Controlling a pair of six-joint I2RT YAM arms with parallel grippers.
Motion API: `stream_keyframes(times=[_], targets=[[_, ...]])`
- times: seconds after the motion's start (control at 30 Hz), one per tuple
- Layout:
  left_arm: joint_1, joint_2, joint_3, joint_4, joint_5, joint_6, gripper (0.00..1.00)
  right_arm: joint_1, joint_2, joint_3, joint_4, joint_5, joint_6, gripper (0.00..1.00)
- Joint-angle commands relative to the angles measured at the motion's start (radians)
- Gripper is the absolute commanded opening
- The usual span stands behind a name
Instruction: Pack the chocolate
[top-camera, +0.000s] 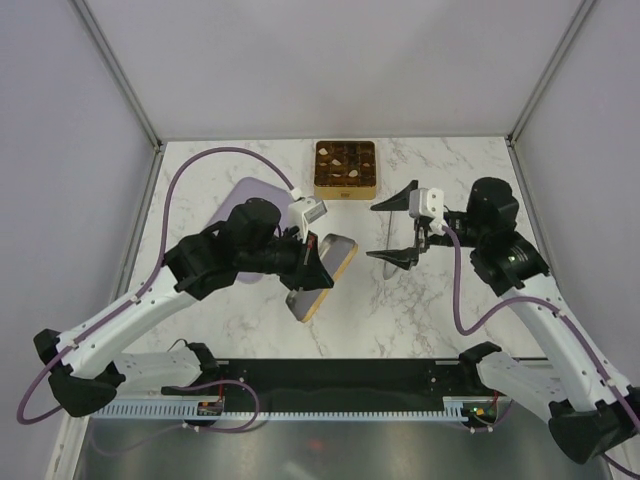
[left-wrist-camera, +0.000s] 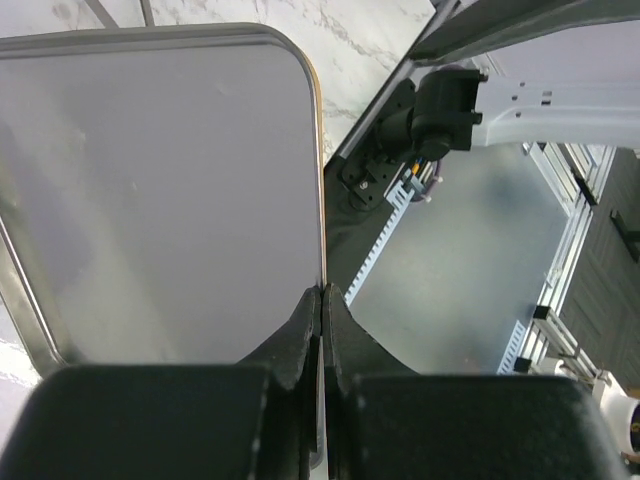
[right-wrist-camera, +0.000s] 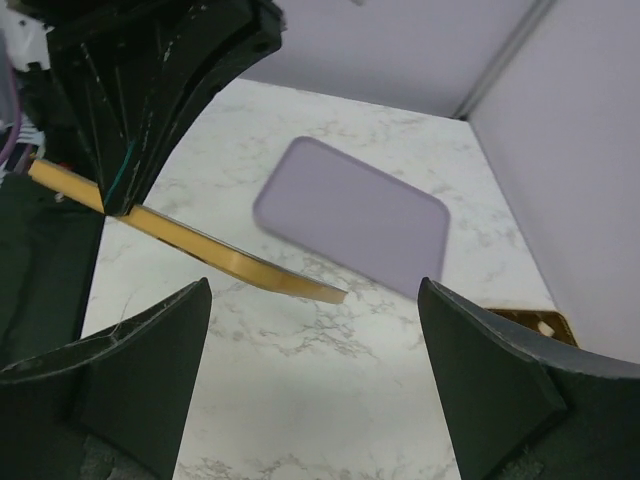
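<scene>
The chocolate (top-camera: 345, 160) is several tiny dark and pale pieces sitting in the compartments of the square gold tin (top-camera: 345, 186) at the back middle. My left gripper (top-camera: 312, 262) is shut on the edge of the tin's lid (top-camera: 330, 268), holding it tilted above the table. In the left wrist view the fingers (left-wrist-camera: 300, 335) pinch the lid's rim, and its grey inside (left-wrist-camera: 160, 200) fills much of the left half of the frame. My right gripper (top-camera: 395, 228) is open and empty beside the lid. In the right wrist view (right-wrist-camera: 315, 300) the lid's gold edge (right-wrist-camera: 200, 250) shows.
A flat lilac board (top-camera: 248, 198) lies on the marble table left of the tin, partly under my left arm; it also shows in the right wrist view (right-wrist-camera: 350, 215). A corner of the tin (right-wrist-camera: 535, 325) shows at the right wrist view's edge.
</scene>
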Motion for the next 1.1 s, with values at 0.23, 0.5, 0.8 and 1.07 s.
stream_keyframes(times=[0.23, 0.5, 0.8, 1.07], targets=[[0.011, -0.011, -0.003, -0.052, 0.144, 0.074, 0.02, 0.001, 0.13, 0.031, -0.146, -0.317, -0.358, 0.89], [0.028, 0.064, 0.063, -0.075, 0.189, 0.123, 0.02, 0.038, 0.161, 0.037, -0.224, -0.314, -0.428, 0.87], [0.088, 0.136, 0.172, -0.098, 0.258, 0.167, 0.02, 0.064, 0.204, 0.037, -0.274, -0.325, -0.477, 0.82], [0.133, 0.173, 0.2, -0.108, 0.331, 0.184, 0.02, 0.105, 0.259, 0.06, -0.277, -0.326, -0.484, 0.75]])
